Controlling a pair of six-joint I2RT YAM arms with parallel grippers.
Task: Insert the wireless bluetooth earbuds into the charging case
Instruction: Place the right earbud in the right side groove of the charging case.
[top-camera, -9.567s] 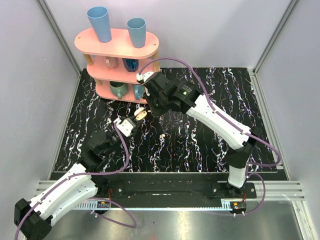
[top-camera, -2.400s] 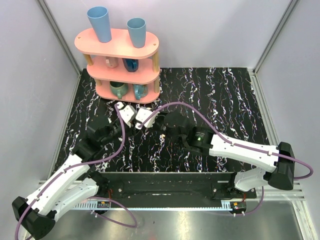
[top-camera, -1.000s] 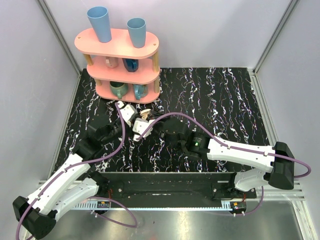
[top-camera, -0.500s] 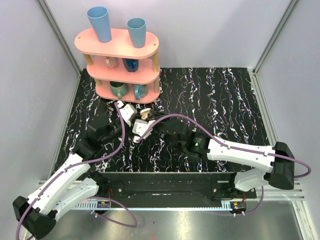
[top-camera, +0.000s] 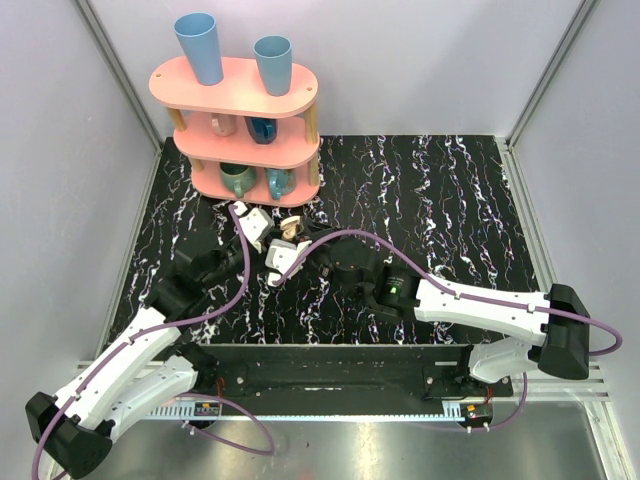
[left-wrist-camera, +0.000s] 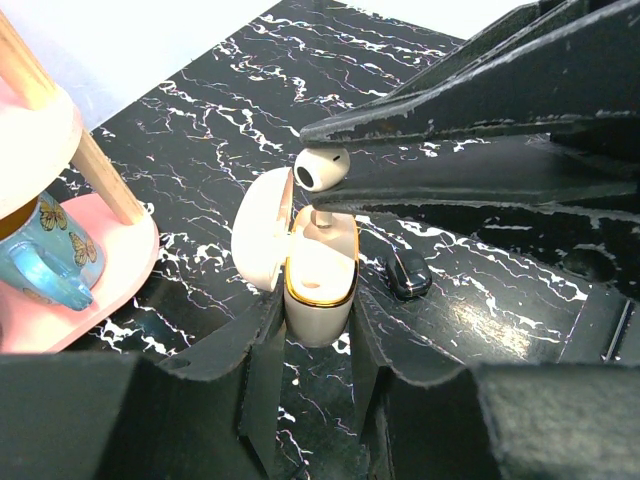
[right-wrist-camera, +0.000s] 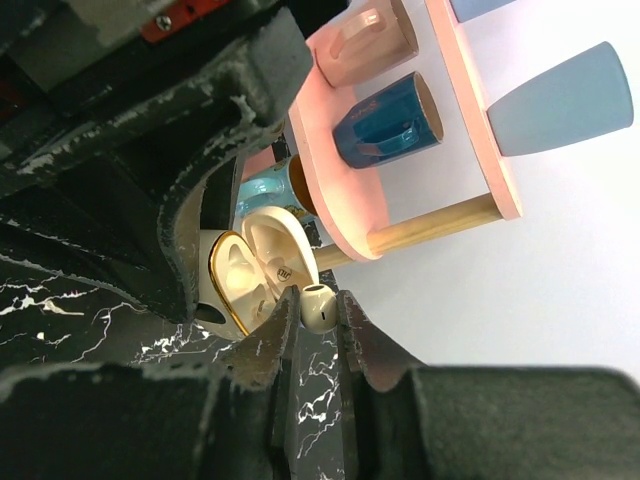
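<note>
Pinching an earbud (left-wrist-camera: 320, 168) tight, the right gripper (right-wrist-camera: 315, 312) held it just over the open charging case (left-wrist-camera: 320, 272) — itself clamped in the left gripper (left-wrist-camera: 314, 325).

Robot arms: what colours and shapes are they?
Both the left arm and right arm have white shells with black joints and looping purple cables. The left pincer and right pincer are black, scuffed and two-fingered. A green light glows on the right arm.
</note>
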